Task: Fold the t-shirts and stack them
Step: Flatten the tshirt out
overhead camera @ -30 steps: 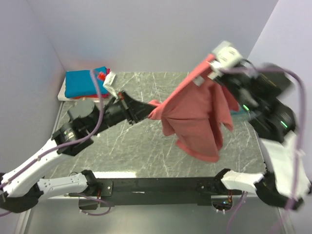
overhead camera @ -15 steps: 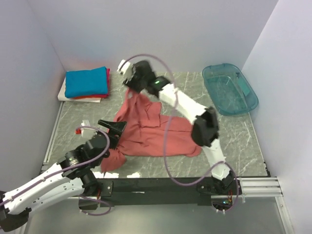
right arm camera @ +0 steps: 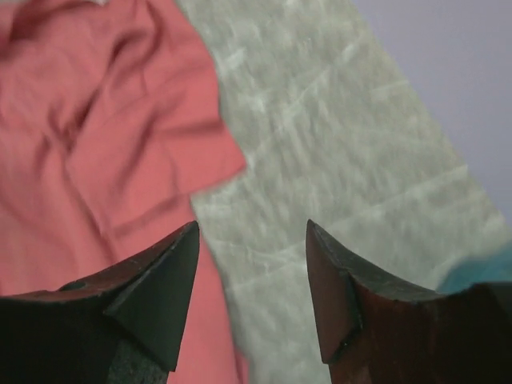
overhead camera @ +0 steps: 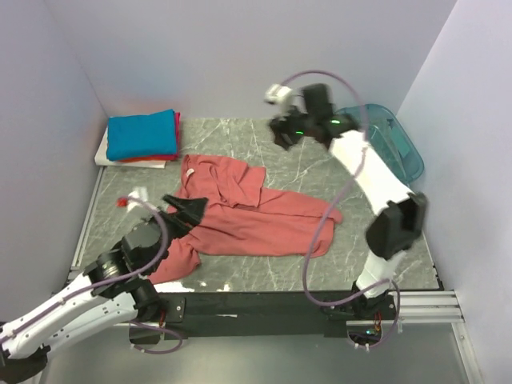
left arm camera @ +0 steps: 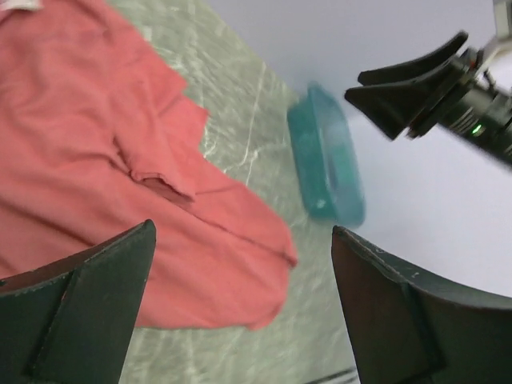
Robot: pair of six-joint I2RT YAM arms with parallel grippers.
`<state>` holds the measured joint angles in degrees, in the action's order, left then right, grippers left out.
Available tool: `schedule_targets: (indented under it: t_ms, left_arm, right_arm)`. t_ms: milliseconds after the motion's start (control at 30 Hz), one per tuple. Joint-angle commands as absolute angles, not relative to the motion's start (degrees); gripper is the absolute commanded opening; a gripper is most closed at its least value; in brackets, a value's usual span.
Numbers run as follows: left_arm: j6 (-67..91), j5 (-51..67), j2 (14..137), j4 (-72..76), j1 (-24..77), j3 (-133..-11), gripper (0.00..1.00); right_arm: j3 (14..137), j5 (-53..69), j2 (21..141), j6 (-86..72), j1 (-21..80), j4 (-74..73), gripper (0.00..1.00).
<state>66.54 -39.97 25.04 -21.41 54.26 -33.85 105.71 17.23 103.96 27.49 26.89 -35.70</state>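
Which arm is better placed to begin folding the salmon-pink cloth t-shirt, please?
Likely left: its open jaws hover over the salmon-pink cloth t-shirt; the right arm is raised near the translucent teal plastic bin.

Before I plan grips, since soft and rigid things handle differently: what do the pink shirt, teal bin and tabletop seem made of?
Pink shirt: soft matte cloth, probably knit; it lies wrinkled and bunched.
Teal bin: translucent glossy plastic, rigid-looking walls.
Tabletop: grey stone look with white veins; marble or laminate, unclear.
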Motion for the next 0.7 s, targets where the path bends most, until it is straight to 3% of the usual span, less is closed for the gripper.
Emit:
schedule_targets:
  t_ms: [0,167,333,600,667]
  left_arm:
    - [44.49,-24.91,34.34,-11.93,53.00,-38.92,0.97]
    - [30.87,-5.22,53.74,-13.19,41.70,-50.69,0.96]
    - [19.36,10.86,70.28,-13.88,29.28,-62.64,0.89]
    - [6.95,13.80,104.04,-19.59,27.86,-88.58,0.74]
    - [2.13,15.28,109.48,-20.47,27.86,-93.40,0.64]
  right_arm:
    - [92.00,32.24,97.06,28.92,21.11,-46.32,0.62]
    - [79.38,33.84,91.85,30.58,8.56,-44.56,0.61]
    - [75.94,30.78,94.65,34.28,5.54,-48.34,0.52]
    - [72.87,35.06,94.13,31.38,3.17,-45.00,0.52]
    - [72.25,36.47,93.87,31.55,1.85,-44.83,0.52]
